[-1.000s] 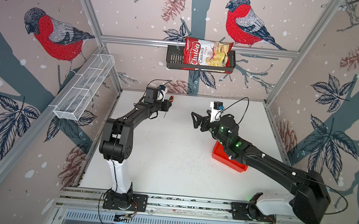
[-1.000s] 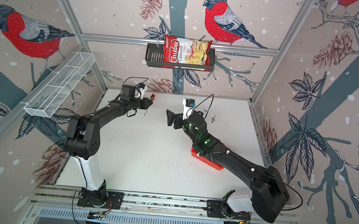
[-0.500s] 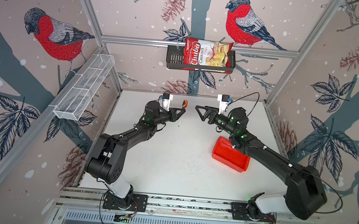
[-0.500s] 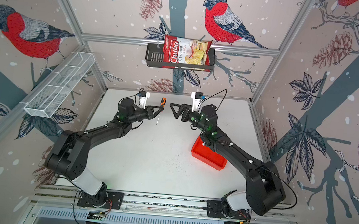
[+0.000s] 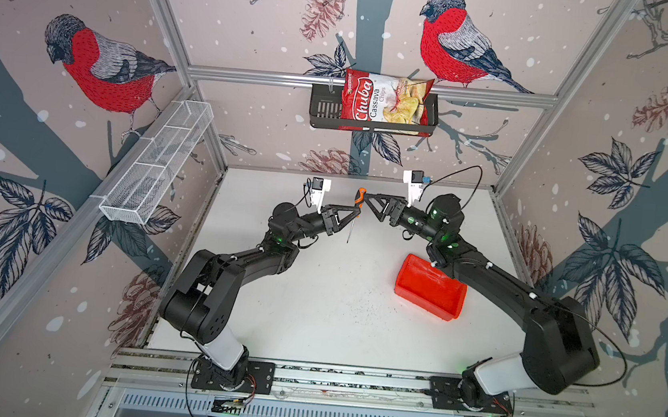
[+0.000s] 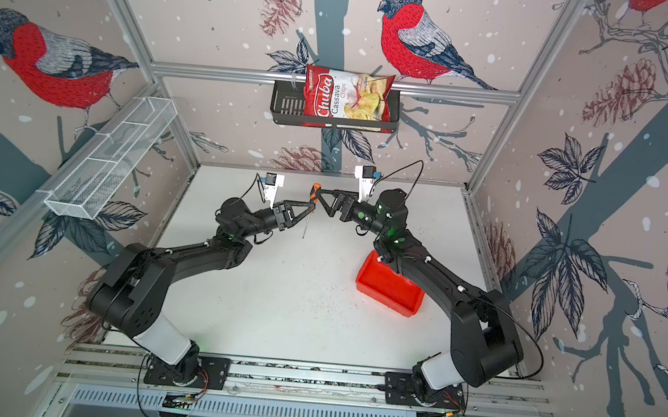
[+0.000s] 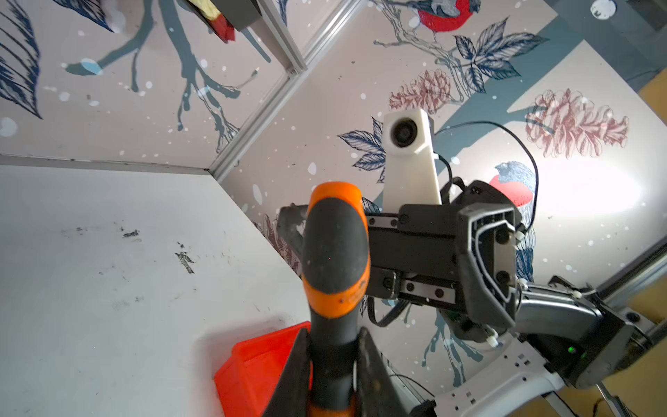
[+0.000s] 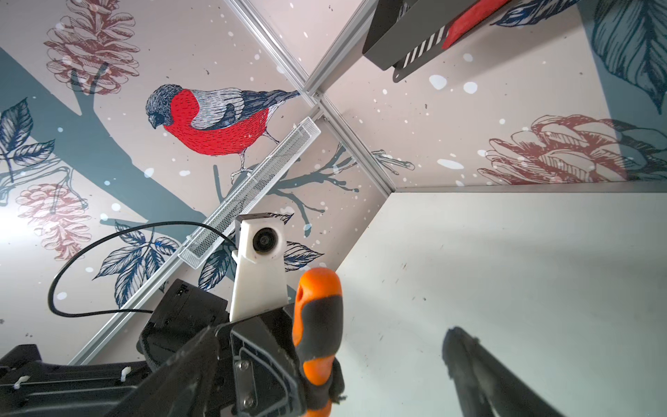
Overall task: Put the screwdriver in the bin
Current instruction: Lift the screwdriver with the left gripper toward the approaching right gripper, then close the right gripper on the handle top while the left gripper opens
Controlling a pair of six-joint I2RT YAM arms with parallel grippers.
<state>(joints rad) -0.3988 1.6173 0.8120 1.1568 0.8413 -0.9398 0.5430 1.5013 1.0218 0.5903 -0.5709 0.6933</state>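
Clamped low on its orange-and-black handle by the closed fingers of the left gripper (image 5: pixel 355 213): the screwdriver (image 5: pixel 361 198), upright in the air above the bench (image 5: pixel 313 320) near the middle of its far edge, thin shaft pointing down and touching nothing below. Held low, it seems, to leave the upper handle bare for a second grasp. Facing it from the other side, the right gripper (image 5: pixel 368 203), fingers spread wide, one on each side of that bare upper handle, not yet closed on it. Probably a handover, given the bin (image 5: pixel 425 306) toward the right edge of the bench, partly beneath the right arm and well apart from the screwdriver. Nothing visible in the bin.
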